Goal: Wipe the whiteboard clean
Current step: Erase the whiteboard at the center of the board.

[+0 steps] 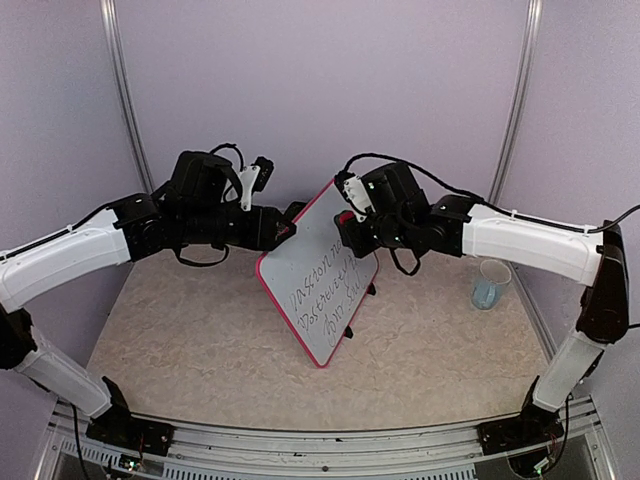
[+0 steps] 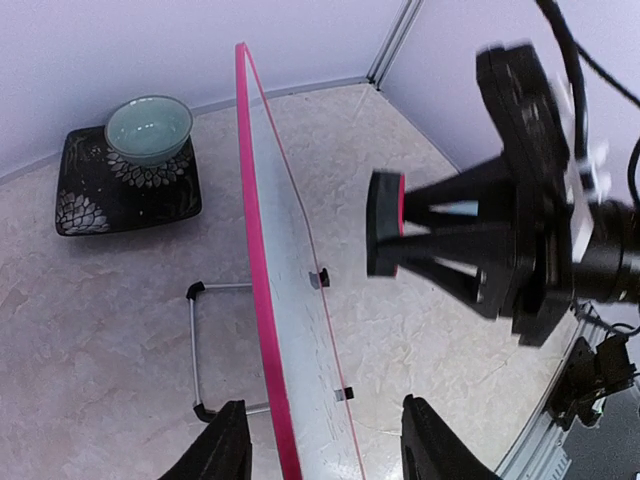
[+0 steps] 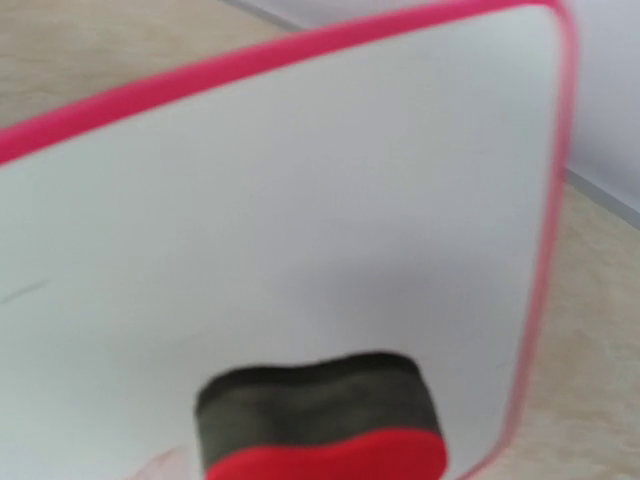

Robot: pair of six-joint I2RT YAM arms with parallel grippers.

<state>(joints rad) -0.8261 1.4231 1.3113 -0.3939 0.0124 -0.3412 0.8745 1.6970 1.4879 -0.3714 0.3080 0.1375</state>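
The whiteboard (image 1: pixel 320 290) stands tilted on its wire stand, pink frame around it and dark handwriting on its lower half. My left gripper (image 1: pixel 290 222) is at its upper left edge. In the left wrist view the whiteboard (image 2: pixel 290 300) runs edge-on between the left gripper's (image 2: pixel 325 450) spread fingers (image 2: pixel 225 445), which do not touch it. My right gripper (image 1: pixel 350 225) is shut on a red eraser (image 2: pixel 385 222) with a dark felt pad. The eraser (image 3: pixel 320 420) faces the blank upper part of the whiteboard (image 3: pixel 300 200), a small gap off it.
A clear cup (image 1: pixel 490 283) stands at the right side of the table. Behind the board a pale green bowl (image 2: pixel 148 128) sits on a black patterned plate (image 2: pixel 90 195). The board's wire stand (image 2: pixel 195 340) sticks out at its back.
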